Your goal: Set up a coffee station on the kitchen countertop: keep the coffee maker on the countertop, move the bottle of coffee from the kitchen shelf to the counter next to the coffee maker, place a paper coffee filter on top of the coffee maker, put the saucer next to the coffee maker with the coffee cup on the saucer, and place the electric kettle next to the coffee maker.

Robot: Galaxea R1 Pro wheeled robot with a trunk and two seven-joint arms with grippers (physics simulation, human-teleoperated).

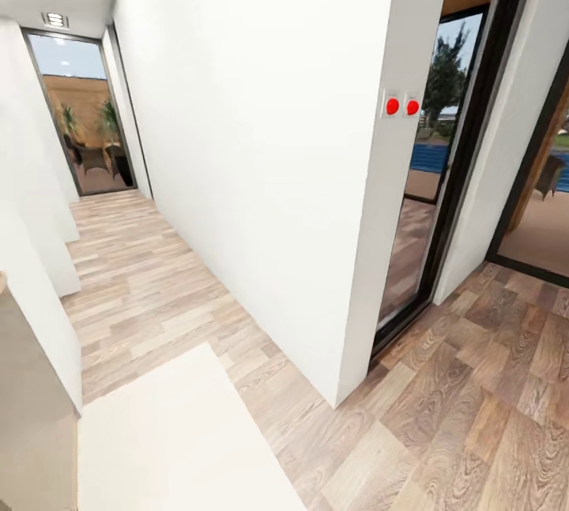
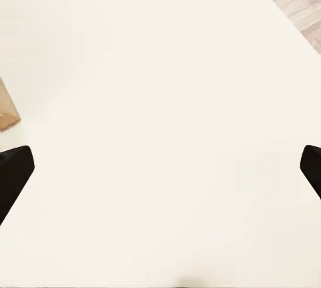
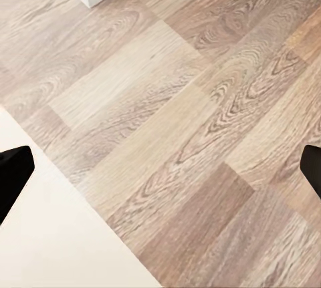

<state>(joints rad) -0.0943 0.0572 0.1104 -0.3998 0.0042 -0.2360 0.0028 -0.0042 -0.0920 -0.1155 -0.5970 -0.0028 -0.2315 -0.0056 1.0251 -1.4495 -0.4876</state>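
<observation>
Both grippers were spread wide and carried nothing: the left gripper showed dark fingertips at the two side edges of its wrist view, with a pale cream rug between them, and the right gripper showed the same pair of tips over wood-plank floor. None of the coffee things appeared (the robot seemed to be in transit), so which way the countertop lay from either arm, and which arm was nearer, could not be judged. In the head view a white wall ran up the centre of the frame, with two red buttons at its right edge, a glass door at upper left ending a corridor, and the rug at lower left. That view gave the room's layout; the wrist views gave only what lay under each arm
</observation>
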